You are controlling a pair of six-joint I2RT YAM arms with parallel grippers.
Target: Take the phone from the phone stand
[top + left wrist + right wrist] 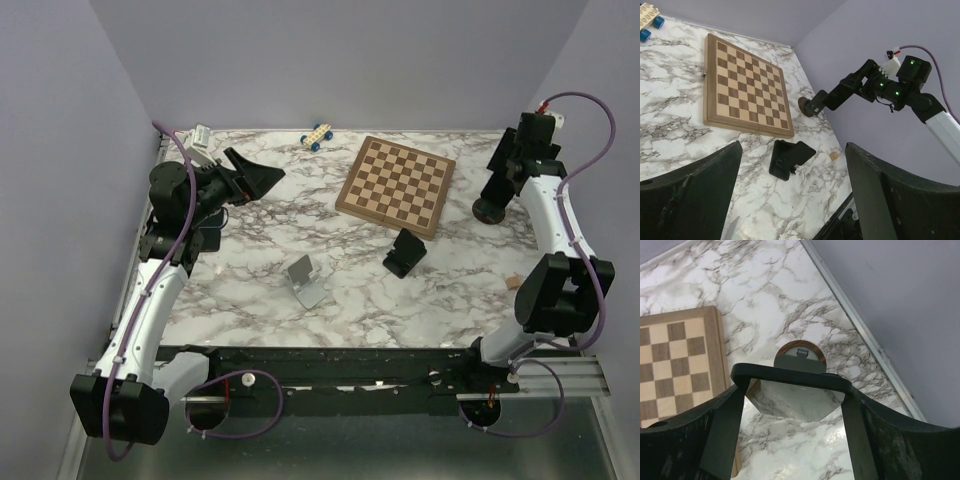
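- R gripper (792, 396): fingers (720, 430) fill the near edge of the wrist view. They are still wide apart, gripping the phone (795, 400), one finger against each side edge.
- The phone has a dark frame and a glossy screen mirroring the marble. Its top edge is level across the view.
- Just behind it is the phone stand (801, 351), a round brown base w/ a grey clip, sitting on the table (250, 270). Can't tell if the phone still touches it.
- Top view puts this at the far-right of the table, near the wall and just beside the chessboard (397, 182).
- L gripper (256, 172) hovers over the far-left area. Its jaws are spread wide w/ nothing between them, pointing toward the chessboard.
- Between the arms, a black folded stand (404, 252) lies just on the near side of the chessboard. A silver stand (307, 282) sits to its left, apart from it.
- A toy car (317, 136) is by the far edge.
- A small tan piece (512, 284) lies near the R arm.
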